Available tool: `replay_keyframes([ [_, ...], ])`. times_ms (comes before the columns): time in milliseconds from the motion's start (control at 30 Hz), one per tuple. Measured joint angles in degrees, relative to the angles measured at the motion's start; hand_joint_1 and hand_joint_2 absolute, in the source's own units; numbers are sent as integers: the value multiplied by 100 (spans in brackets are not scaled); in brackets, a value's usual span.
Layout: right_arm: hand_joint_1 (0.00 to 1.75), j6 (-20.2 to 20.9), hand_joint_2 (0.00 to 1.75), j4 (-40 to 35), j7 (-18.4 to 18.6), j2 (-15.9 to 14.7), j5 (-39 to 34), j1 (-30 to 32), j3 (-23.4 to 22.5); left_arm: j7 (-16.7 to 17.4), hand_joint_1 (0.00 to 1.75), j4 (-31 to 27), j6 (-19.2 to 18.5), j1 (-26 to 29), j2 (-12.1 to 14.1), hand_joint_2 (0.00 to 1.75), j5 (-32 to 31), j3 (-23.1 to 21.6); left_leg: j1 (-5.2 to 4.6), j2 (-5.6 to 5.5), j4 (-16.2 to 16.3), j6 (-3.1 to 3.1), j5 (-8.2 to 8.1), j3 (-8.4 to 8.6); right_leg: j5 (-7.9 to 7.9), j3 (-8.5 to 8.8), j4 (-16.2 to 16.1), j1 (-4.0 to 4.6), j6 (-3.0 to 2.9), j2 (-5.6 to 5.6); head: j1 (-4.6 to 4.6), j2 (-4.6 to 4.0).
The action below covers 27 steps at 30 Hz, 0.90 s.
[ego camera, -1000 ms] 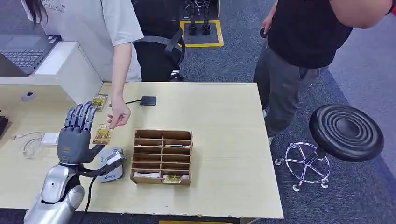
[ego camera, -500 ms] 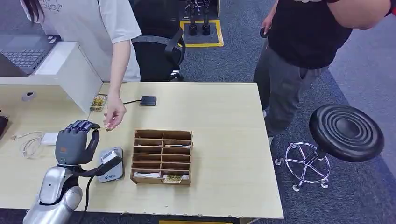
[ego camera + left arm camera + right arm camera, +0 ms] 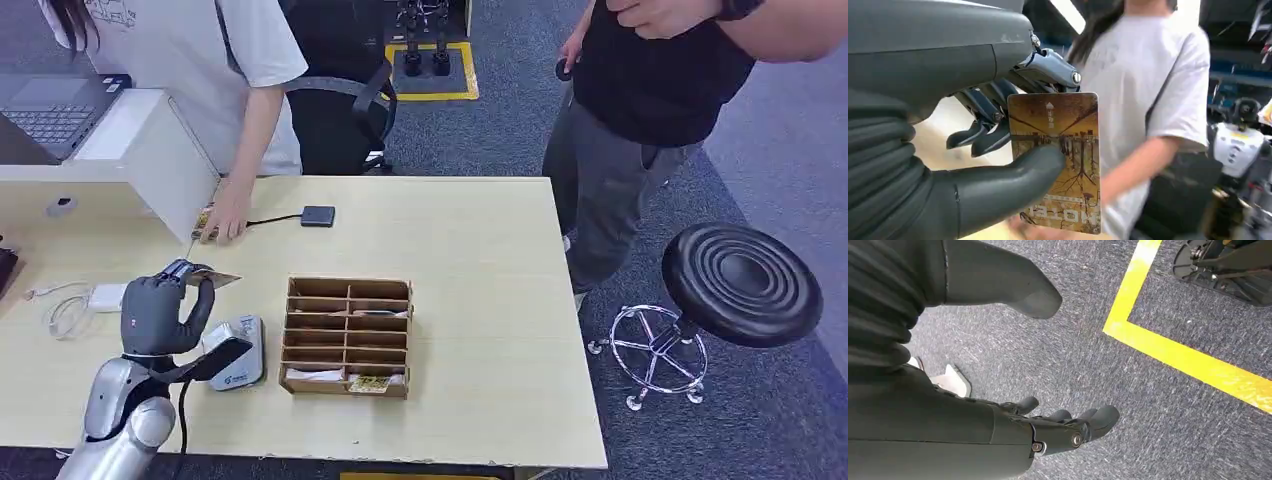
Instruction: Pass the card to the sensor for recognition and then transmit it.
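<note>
My left hand (image 3: 158,315) is clamped on the card (image 3: 1055,160), thumb pressed on its face and fingers behind, so the pick-up looks done. The sensor (image 3: 232,353), as I take the small grey reader to be, sits just right of and below that hand; I judge the card is not yet over it. Scanning and handing on remain. Further right stands the wooden sorter (image 3: 347,335). My right hand (image 3: 1048,432) hangs over carpet, fingers loosely apart, holding nothing.
</note>
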Motion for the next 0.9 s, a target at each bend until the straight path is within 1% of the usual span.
replay_keyframes([
  [33,0,0,175,0,2,0,-13,0,0,13,175,-37,-288,10,-13,175,290,19,0,0,0,0,0,0,0,0,0,0,0,-1,0,2],
  [67,0,0,175,0,7,0,-24,0,0,84,175,-61,-665,11,-15,175,533,37,0,-1,0,0,0,0,0,0,0,0,0,-2,0,0],
  [100,0,0,175,0,13,0,-28,-1,0,186,175,-76,-1101,11,-9,175,734,48,0,-1,0,0,0,-1,0,0,0,0,0,-2,0,0],
  [133,0,0,175,0,15,0,-41,-1,0,305,175,-81,-1632,12,15,175,929,50,0,-1,0,0,0,-1,0,1,0,0,0,-2,0,2],
  [200,0,0,175,0,17,0,-61,1,0,459,175,-79,-2381,36,88,175,1197,61,2,2,0,0,0,-1,0,0,0,1,-1,0,0,0],
  [233,0,0,175,0,17,0,-74,2,0,514,175,-76,-2645,49,131,175,1319,85,4,3,0,0,0,-1,0,0,1,2,-1,1,-2,2],
  [300,0,-2,175,0,20,0,-81,2,2,571,175,-52,-2939,82,157,175,1598,192,4,3,0,-1,0,0,0,0,1,2,-1,1,-2,2],
  [367,0,-4,175,0,22,0,-90,1,4,603,175,-24,-3053,120,157,175,1758,306,5,1,0,-1,0,-1,0,0,1,3,-1,1,0,0],
  [500,0,-9,175,0,26,0,-94,0,4,621,175,2,-3118,174,155,175,1866,404,5,1,0,-1,0,-2,0,0,1,3,-1,0,0,0],
  [567,0,-15,175,0,26,0,-96,1,7,690,175,26,-3214,190,136,175,2073,486,5,1,0,-1,0,-2,0,0,1,3,-1,0,0,0],
  [667,0,-17,175,0,24,0,-129,1,11,855,175,105,-3140,199,131,175,1939,592,5,1,0,-1,0,-2,0,0,1,3,-1,0,0,2],
  [833,0,-17,175,0,15,0,-144,1,63,914,175,395,-3016,202,92,175,1811,791,5,1,0,-1,0,-1,0,0,1,3,-1,0,0,0],
  [900,0,-17,175,0,15,0,-157,0,90,951,175,520,-2950,202,72,175,1665,826,5,1,0,-1,0,-1,0,0,1,3,-1,0,0,0],
])
